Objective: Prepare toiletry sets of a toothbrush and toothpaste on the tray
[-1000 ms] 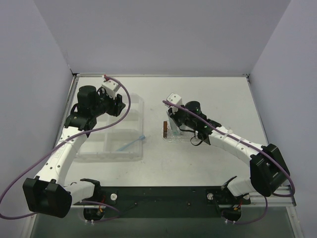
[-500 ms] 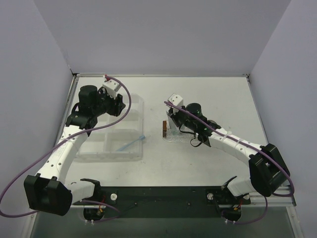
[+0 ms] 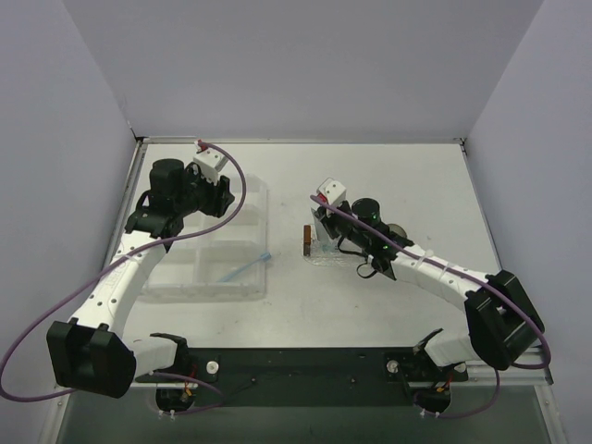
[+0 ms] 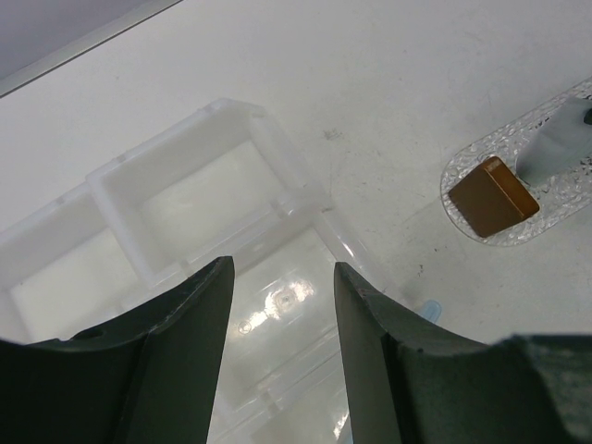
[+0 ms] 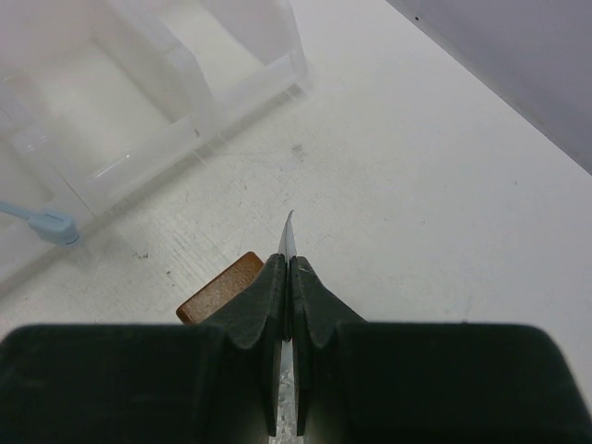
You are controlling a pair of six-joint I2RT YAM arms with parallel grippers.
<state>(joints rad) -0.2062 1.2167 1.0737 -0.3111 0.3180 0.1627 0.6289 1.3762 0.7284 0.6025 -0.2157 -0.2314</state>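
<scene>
A: What does the clear compartment box (image 3: 199,273) on the counter (image 3: 370,176) hold?

B: The toothbrush (image 3: 242,269), slanted across its near right compartment, head at the right wall. The left tool (image 4: 282,277) hangs above the box, fingers spread, gripping nothing.

A: And the tray (image 4: 504,153)?

B: Just right of the box. The toothpaste (image 4: 553,153) is upright over it, and the right tool (image 5: 289,268) is pressed together on its flat crimp. A brown block (image 3: 307,241) sits on the tray's left end.

A: Anything changed from a second ago?

B: The right tool has stayed in place. The box, toothbrush and block lie as before.
</scene>
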